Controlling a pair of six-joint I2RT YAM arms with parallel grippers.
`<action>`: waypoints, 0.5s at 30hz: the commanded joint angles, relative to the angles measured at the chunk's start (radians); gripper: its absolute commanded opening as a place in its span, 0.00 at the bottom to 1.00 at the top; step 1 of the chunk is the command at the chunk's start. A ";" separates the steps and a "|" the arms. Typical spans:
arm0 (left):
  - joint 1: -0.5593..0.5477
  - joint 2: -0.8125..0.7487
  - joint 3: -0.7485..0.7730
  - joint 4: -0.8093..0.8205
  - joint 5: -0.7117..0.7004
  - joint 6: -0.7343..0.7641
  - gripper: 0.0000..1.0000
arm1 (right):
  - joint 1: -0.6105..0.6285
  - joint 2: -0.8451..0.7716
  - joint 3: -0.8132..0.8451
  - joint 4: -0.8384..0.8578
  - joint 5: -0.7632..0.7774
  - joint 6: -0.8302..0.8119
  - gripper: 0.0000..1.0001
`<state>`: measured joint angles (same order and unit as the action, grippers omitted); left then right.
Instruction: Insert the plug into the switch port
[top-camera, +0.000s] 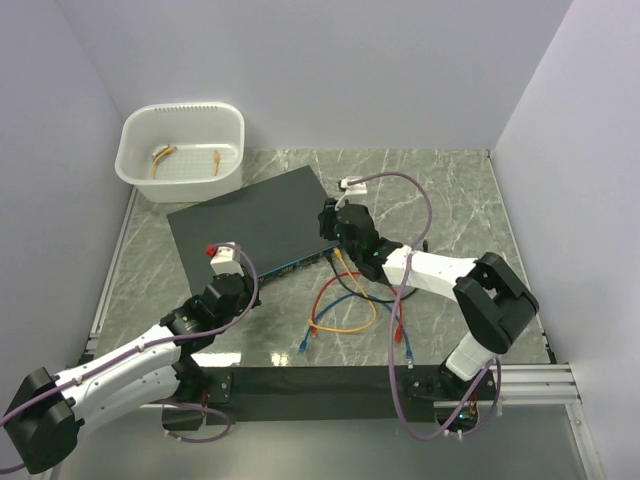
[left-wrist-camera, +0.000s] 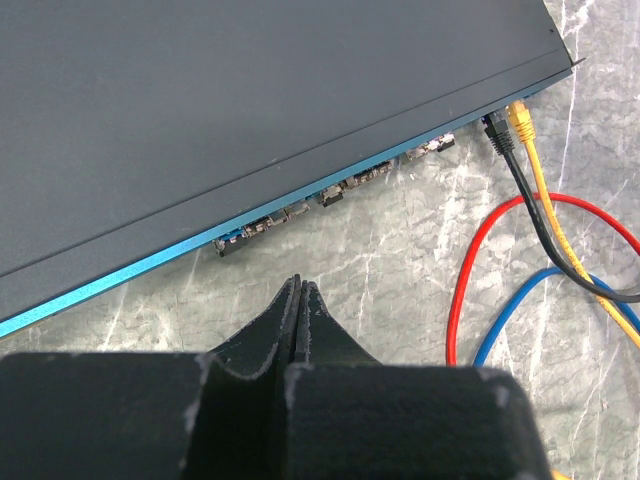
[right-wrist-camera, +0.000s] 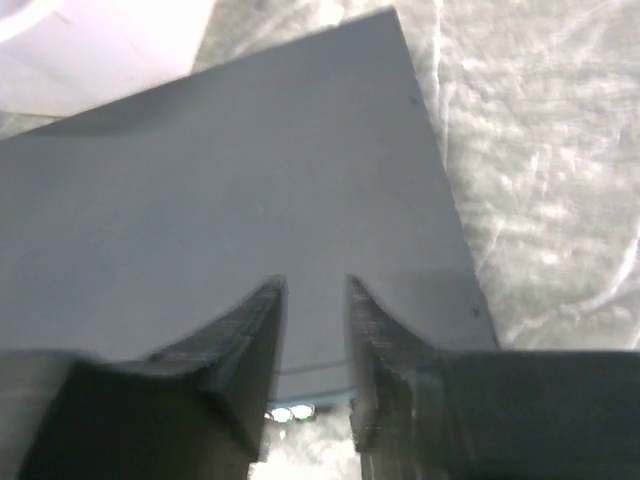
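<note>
The flat black switch (top-camera: 250, 215) lies in the middle of the table, its teal face (left-wrist-camera: 120, 285) turned toward the arms. A row of small square switch ports (left-wrist-camera: 335, 193) runs along that face. At its right end a yellow plug (left-wrist-camera: 519, 120) and a black plug (left-wrist-camera: 495, 132) sit against the face, seemingly seated in ports. My left gripper (left-wrist-camera: 300, 285) is shut and empty, low in front of the teal face. My right gripper (right-wrist-camera: 313, 285) hovers open over the switch's right end (top-camera: 333, 222), nothing between its fingers.
Red (left-wrist-camera: 460, 270), blue (left-wrist-camera: 515, 305), yellow and black cables loop on the marble in front of the switch's right end (top-camera: 340, 300). A loose blue plug (top-camera: 303, 343) lies near the arm bases. A white tub (top-camera: 182, 148) holding orange pieces stands at the back left.
</note>
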<state>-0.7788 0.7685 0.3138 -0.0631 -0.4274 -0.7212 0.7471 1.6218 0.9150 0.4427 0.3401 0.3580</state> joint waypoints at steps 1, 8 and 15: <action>-0.002 -0.006 -0.004 0.042 -0.016 0.005 0.01 | -0.002 -0.086 -0.008 -0.093 0.057 0.001 0.45; -0.005 0.037 0.011 0.039 -0.011 0.008 0.11 | -0.015 -0.221 -0.071 -0.248 0.096 0.077 0.68; -0.007 0.055 0.022 0.032 -0.013 0.005 0.53 | -0.123 -0.243 -0.100 -0.364 -0.002 0.148 0.74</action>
<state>-0.7807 0.8265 0.3141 -0.0570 -0.4263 -0.7177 0.6838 1.3895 0.8314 0.1532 0.3698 0.4522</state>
